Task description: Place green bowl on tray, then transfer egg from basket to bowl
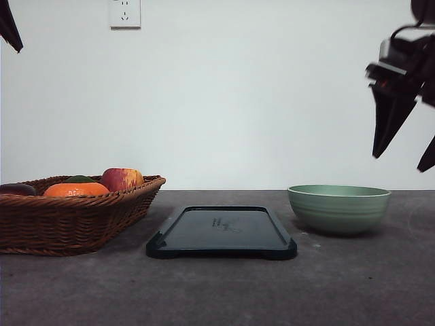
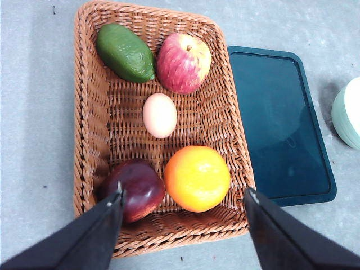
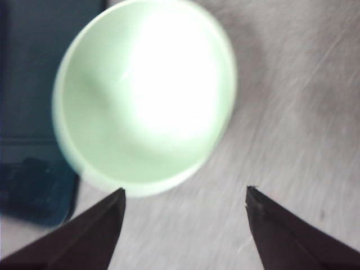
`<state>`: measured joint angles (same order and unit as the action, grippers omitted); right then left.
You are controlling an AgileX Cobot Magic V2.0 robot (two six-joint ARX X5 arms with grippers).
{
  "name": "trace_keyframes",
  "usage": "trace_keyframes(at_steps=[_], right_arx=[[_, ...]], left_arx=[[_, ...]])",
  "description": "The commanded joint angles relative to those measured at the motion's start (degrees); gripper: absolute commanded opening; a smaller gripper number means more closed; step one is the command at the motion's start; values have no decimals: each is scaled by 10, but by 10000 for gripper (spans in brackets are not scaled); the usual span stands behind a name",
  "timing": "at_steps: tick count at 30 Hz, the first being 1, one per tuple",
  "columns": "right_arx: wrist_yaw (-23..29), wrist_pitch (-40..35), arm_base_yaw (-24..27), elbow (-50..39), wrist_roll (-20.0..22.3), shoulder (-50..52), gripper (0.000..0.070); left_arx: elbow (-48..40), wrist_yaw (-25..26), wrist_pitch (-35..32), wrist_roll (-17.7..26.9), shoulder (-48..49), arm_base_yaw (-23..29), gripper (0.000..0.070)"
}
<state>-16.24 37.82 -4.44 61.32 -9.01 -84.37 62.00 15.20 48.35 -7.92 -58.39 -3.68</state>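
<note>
Egg (image 2: 160, 115) hidden behind basket (image 1: 75, 217) wall from front. Bowl (image 3: 143, 95) blurred, overexposed in right wrist view. Left gripper (image 1: 9, 27) cropped by frame edge.

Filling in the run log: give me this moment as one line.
stage: pre-grasp | green bowl: on table, right of tray | egg: in basket | left hand: open | right hand: open above bowl

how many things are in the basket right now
5 in the basket: avocado, apple, egg mid-basket, orange, dark red fruit. None seems hidden.
</note>
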Motion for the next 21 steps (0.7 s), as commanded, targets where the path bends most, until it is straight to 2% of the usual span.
trace_keyframes(at_steps=[1,5,10,18,20,21], right_arx=[[2,-4,3,27,9,-37,418],[1,-5,8,67,11,-96,407],[2,-10,8,100,18,-140,336],[2,-17,8,115,18,-179,305],[2,-16,8,115,18,-183,249],[2,-16,8,115,18,-183,189]], left_arx=[[14,3,-4,9,-4,-2,431],[14,3,-4,9,-4,-2,431],[14,3,-4,10,-4,-2,431],[14,3,-4,11,-4,-2,431],[14,3,-4,10,-4,-2,431],[14,3,-4,11,-4,-2,431]])
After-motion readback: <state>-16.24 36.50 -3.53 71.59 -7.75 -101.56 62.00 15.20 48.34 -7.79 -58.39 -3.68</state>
